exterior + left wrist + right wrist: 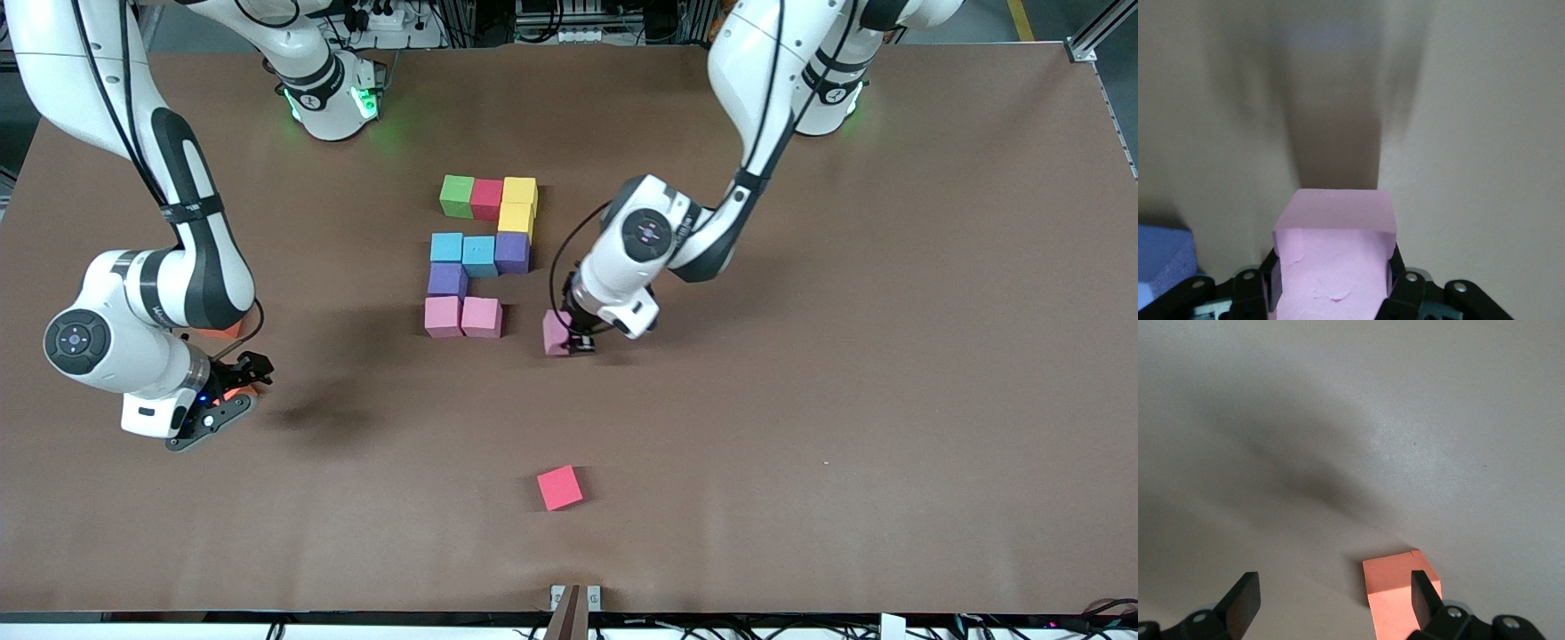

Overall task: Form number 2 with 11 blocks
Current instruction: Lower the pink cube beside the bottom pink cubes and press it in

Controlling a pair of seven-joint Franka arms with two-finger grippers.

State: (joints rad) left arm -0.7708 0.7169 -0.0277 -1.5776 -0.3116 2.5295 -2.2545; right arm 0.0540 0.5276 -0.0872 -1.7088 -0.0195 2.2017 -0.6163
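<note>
The partly formed number 2 lies mid-table: green [457, 196], red [486, 198] and yellow [520, 190] blocks in a row, a yellow [515, 218], two light blue [446, 247] [480, 256] and a purple [512, 252], another purple [447, 279], then two pink [443, 316] [481, 316]. My left gripper [576, 343] [1335, 277] is shut on a third pink block [556, 332] [1335, 233], held above the table beside the pink row toward the left arm's end, a gap between. My right gripper [233, 393] [1331, 593] hangs open and holds nothing.
An orange cube [1399, 590] [240, 392] sits by one finger of the right gripper. A coral-red cube [560, 487] lies alone nearer the front camera. A purple block's corner [1161, 260] shows in the left wrist view.
</note>
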